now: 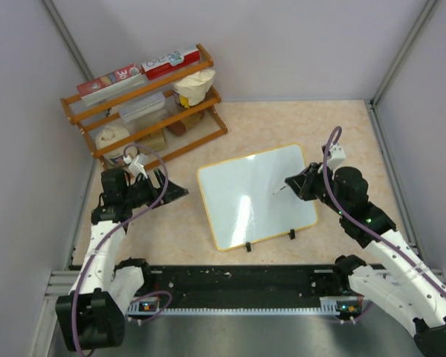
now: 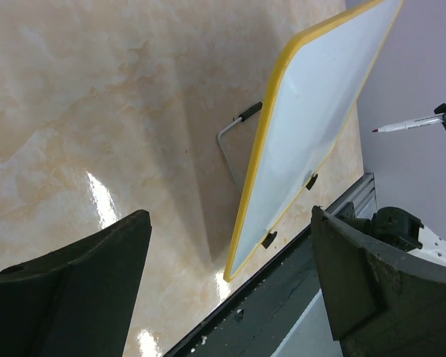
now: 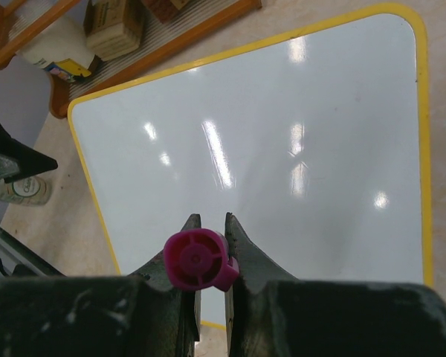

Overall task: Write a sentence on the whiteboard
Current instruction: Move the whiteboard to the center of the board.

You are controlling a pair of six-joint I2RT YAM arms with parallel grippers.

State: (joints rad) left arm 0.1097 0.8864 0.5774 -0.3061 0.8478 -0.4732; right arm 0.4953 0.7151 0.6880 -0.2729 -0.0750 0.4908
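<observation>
Overhead, the left pincer [image 1: 175, 184] stands wide open and empty, just left of the whiteboard [image 1: 256, 195], which sits mid-desk [image 1: 180, 232]. The right pincer [image 1: 292, 182] grips a marker [image 1: 280, 189] over the board's right part. Only the left wrist view shows the board propped on a wire stand [image 2: 233, 145], yellow rim rounded. The right wrist view shows jaws clamped on the marker's magenta end, above the glossy white surface.
</observation>
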